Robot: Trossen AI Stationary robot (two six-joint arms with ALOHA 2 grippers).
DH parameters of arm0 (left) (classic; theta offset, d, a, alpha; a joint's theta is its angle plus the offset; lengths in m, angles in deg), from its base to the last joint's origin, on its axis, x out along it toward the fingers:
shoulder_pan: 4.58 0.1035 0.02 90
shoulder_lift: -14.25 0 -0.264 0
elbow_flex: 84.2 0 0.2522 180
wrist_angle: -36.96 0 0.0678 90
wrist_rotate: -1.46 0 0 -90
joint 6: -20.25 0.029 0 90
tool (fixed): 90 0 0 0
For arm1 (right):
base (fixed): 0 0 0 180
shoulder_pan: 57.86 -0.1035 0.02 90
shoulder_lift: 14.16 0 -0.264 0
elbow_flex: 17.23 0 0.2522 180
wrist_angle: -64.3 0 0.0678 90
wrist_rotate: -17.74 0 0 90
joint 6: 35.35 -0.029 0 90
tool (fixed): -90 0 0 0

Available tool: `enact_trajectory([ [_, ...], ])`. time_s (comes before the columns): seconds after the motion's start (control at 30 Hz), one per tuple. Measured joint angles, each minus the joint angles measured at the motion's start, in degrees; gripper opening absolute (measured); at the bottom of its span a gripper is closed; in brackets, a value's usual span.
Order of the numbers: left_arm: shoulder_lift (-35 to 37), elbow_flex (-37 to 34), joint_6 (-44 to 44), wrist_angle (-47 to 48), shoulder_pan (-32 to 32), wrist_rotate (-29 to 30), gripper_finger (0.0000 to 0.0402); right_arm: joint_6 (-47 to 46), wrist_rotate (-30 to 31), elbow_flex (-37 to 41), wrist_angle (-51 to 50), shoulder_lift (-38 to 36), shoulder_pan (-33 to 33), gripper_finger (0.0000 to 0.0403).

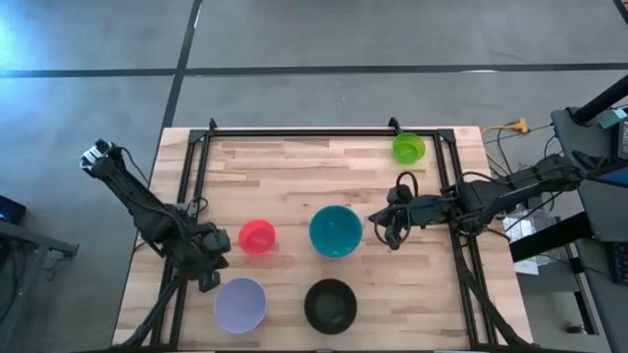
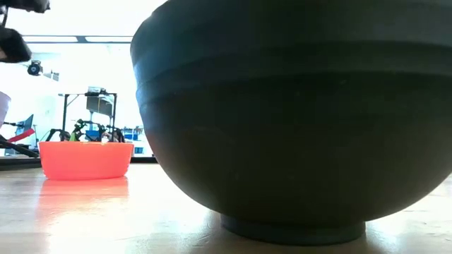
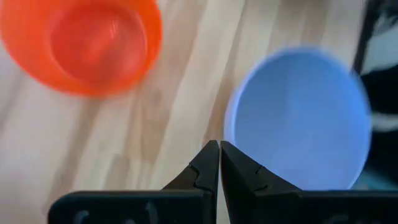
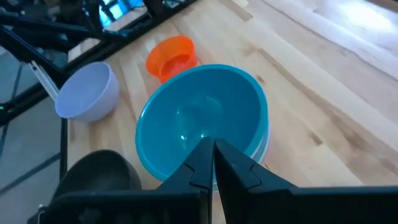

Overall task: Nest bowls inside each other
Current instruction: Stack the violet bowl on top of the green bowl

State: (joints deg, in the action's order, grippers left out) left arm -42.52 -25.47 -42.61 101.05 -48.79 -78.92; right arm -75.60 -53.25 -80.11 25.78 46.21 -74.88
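Five bowls show on the wooden table. The red bowl and the lavender bowl stand on their bases near my left gripper, which is shut above the bare wood between them. The teal bowl stands mid-table with a pale rim peeking out under it. My right gripper is shut just right of it, and the high view shows a gap between them. The black bowl stands near the front edge. The lime green bowl stands far right.
A black metal frame runs along the table's far edge and down both sides. Cables and equipment lie beyond the right edge. Bare wood lies across the table's far left part.
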Motion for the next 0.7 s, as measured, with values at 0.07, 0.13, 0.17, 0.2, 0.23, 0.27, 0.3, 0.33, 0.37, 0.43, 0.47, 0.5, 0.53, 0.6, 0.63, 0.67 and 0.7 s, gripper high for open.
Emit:
enact_trajectory([
  [0.07,-2.54,0.00,0.05,-0.25,0.00,-3.49,0.0000,0.18,0.48,-0.02,0.05,0.19,0.00,0.0008],
  [0.13,-4.97,0.00,-0.81,-0.36,0.00,-5.79,0.0000,0.21,0.56,0.00,0.02,0.32,0.02,0.0008],
  [0.17,-6.14,0.00,-2.12,-0.36,0.00,-6.40,0.0000,0.24,0.58,0.00,0.05,0.38,0.02,0.0008],
  [0.2,-7.12,0.00,-3.48,-0.39,0.00,-6.58,0.0000,0.52,0.59,0.02,0.03,0.36,0.02,0.0008],
  [0.23,-8.04,0.00,-4.74,-0.48,0.00,-6.87,0.0000,0.83,0.59,0.07,-0.03,0.35,0.02,0.0008],
  [0.27,-8.71,0.00,-5.70,-0.76,0.01,-7.28,0.0002,1.11,0.61,0.09,-0.16,0.40,0.02,0.0009],
  [0.3,-9.19,0.02,-6.35,-1.03,0.02,-7.50,0.0006,1.23,0.61,0.09,-0.16,0.42,0.02,0.0008],
  [0.33,-9.58,0.02,-7.37,-1.09,0.02,-7.63,0.0012,1.26,0.61,0.09,-0.16,0.42,0.02,0.0008],
  [0.37,-9.78,0.02,-8.32,-0.99,0.02,-7.63,0.0021,1.27,0.60,0.09,-0.16,0.42,0.02,0.0008],
  [0.43,-9.71,0.02,-9.72,-1.29,0.02,-7.67,0.0042,1.30,0.59,0.09,-0.22,0.42,0.02,0.0009],
  [0.47,-9.47,0.02,-10.33,-1.67,0.02,-7.67,0.0055,1.32,0.60,0.09,-0.19,0.42,0.02,0.0008],
  [0.5,-9.10,0.02,-10.55,-2.21,0.04,-7.68,0.0069,1.34,0.59,0.09,-0.21,0.42,0.02,0.0008],
  [0.53,-8.68,0.02,-11.09,-2.70,0.04,-7.74,0.0084,1.33,0.59,0.09,-0.23,0.42,0.02,0.0008],
  [0.6,-7.69,0.00,-11.88,-3.20,0.04,-7.82,0.0114,1.45,0.59,0.09,-0.23,0.42,0.02,0.0008],
  [0.63,-7.30,0.00,-11.87,-3.78,0.04,-7.85,0.0130,1.48,0.59,0.09,-0.23,0.42,0.02,0.0008],
  [0.67,-7.04,0.00,-11.84,-4.20,0.04,-7.86,0.0146,1.48,0.59,0.09,-0.23,0.42,0.02,0.0008],
  [0.7,-6.92,0.00,-11.78,-4.29,0.04,-7.87,0.0161,1.49,0.59,0.09,-0.23,0.42,0.02,0.0008],
])
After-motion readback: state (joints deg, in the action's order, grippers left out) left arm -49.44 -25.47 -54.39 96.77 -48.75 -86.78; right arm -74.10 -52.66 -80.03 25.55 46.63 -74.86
